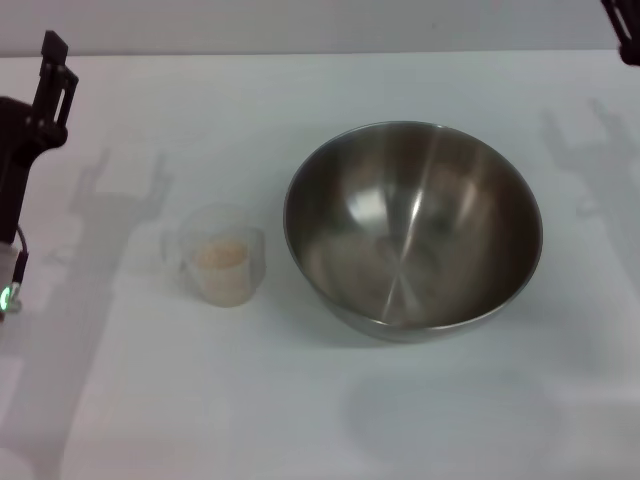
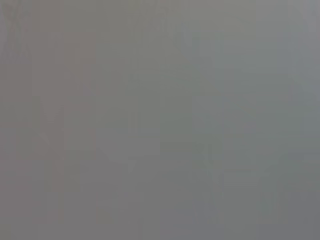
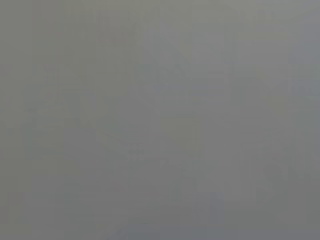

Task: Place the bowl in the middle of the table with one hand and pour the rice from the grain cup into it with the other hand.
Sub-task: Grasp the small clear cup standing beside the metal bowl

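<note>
Bowl (image 1: 413, 228) sits right of centre on table (image 1: 300, 400), cup (image 1: 224, 255) with rice (image 1: 221, 257) just beside it; left gripper (image 1: 50, 75) further left, right gripper (image 1: 622, 30) far corner, fingers of both part open

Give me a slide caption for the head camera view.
Empty bowl beside grain cup of rice; both grippers away.

The bowl (image 1: 413, 228) is showing as polished steel, glossy and smooth, its inner wall throwing back pale streaks of light and soft reflections. The cup (image 1: 222, 254) is looking like clear, slightly cloudy plastic with a smooth wall, and the rice (image 1: 221, 257) inside is reading as dull, pale, grainy matter. The table (image 1: 300, 400) is appearing white, smooth and matt, taking only faint shadows.
</note>
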`<action>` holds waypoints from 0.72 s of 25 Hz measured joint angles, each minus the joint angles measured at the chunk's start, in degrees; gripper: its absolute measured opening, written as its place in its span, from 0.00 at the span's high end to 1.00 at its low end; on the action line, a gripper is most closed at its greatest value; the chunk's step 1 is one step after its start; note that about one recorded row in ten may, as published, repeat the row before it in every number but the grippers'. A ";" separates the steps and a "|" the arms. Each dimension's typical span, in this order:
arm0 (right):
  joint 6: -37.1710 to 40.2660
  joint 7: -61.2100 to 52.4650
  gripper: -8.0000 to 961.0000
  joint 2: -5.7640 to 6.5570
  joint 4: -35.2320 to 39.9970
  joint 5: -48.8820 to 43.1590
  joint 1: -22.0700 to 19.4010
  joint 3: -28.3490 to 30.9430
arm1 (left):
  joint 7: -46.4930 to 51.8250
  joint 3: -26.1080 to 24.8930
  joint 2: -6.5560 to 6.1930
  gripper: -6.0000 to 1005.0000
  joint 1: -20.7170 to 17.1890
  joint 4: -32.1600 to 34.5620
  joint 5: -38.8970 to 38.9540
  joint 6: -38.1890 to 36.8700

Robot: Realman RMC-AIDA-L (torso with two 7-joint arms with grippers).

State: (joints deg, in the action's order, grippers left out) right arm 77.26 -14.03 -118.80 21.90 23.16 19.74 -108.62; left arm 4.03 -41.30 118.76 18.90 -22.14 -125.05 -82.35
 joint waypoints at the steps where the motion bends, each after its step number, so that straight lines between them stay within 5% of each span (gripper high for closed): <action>1: 1.45 0.17 0.33 -0.02 -1.60 0.00 -0.03 0.34 | 0.86 0.34 -0.04 0.32 -0.37 0.02 -0.18 -0.82; 2: 2.84 0.37 0.26 -0.04 -3.02 0.00 -0.03 0.78 | 1.47 2.06 -0.13 0.32 -1.94 0.16 -1.22 -2.56; 18: -0.23 5.99 0.26 0.45 -8.38 0.11 3.77 4.67 | -1.13 12.68 0.09 0.33 -10.53 0.77 -3.06 -0.69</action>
State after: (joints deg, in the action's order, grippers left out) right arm 77.03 -8.04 -118.36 13.52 23.27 23.51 -103.95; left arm 2.90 -28.62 118.85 8.37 -21.37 -128.11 -83.03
